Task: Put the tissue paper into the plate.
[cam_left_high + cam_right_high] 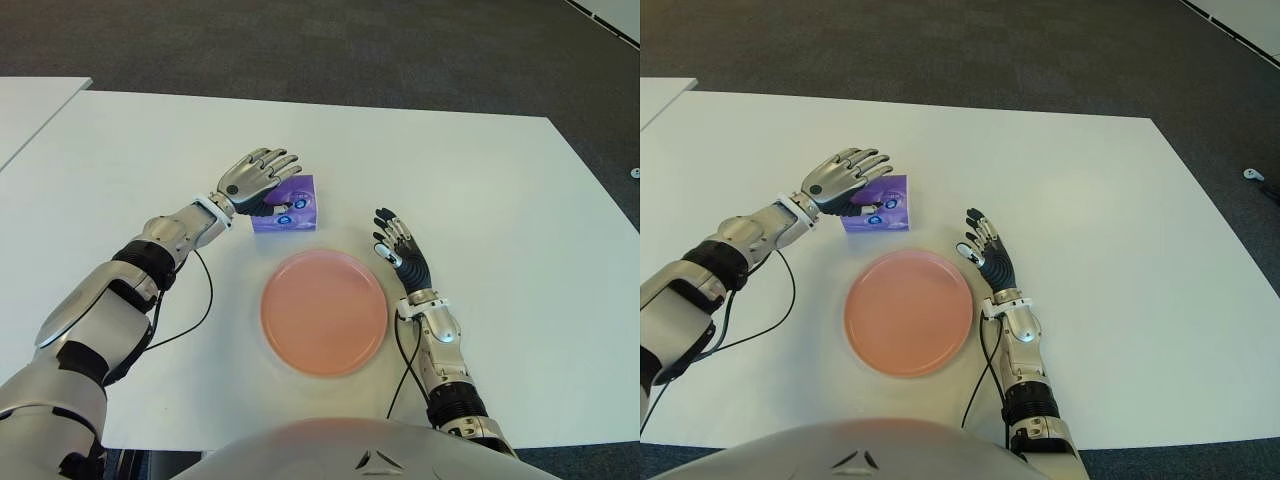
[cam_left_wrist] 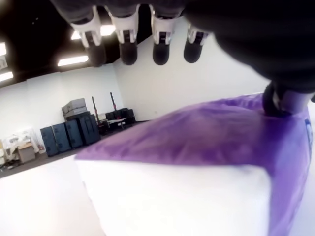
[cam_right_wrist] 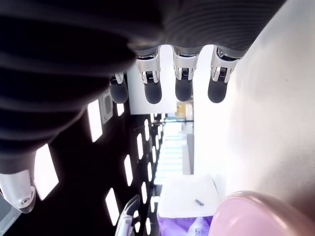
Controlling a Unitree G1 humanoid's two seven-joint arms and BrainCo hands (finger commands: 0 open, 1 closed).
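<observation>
Purple tissue pack (image 1: 286,205) lies on the white surface (image 1: 480,180), just beyond the far rim of the pink plate (image 1: 323,312), not in it. Left hand (image 1: 256,178) sits over the pack's left side: four fingers (image 2: 129,42) extended above it and apart from it, thumb touching the top, no closed grasp. Right hand (image 1: 400,250) shows just right of the plate, fingers straight, holding nothing.

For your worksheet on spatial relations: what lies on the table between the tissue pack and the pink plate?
Nothing: in the left eye view only a narrow bare strip of white table separates the purple tissue pack from the pink plate.
</observation>
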